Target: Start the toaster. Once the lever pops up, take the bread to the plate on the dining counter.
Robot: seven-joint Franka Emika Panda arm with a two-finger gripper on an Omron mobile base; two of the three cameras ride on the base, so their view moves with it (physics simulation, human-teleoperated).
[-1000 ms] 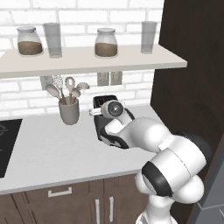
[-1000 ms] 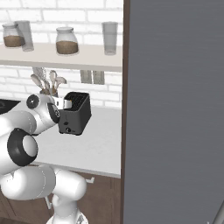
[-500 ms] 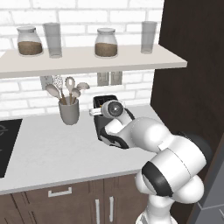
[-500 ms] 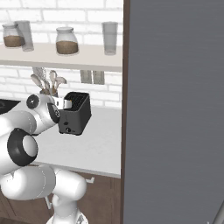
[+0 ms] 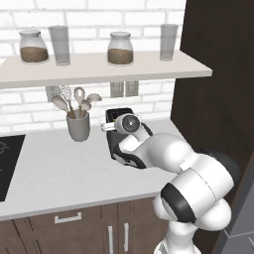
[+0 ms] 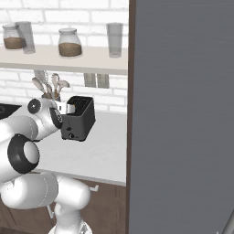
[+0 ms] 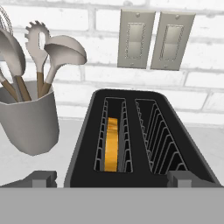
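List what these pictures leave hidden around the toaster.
- Toaster front and lever: left base view, the arm covers them.
- Bread: hand view, sunk in the left slot, only its crust edge shows.
- Claw fingertips: hand view, cut off at the bottom.

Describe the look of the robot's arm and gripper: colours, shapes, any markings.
The arm is glossy white with rounded, bulbous segments and dark grey bands at the joints. A round grey cap sits on its wrist. The gripper has two small, dark grey, blocky finger tips. No cables or markings are visible.
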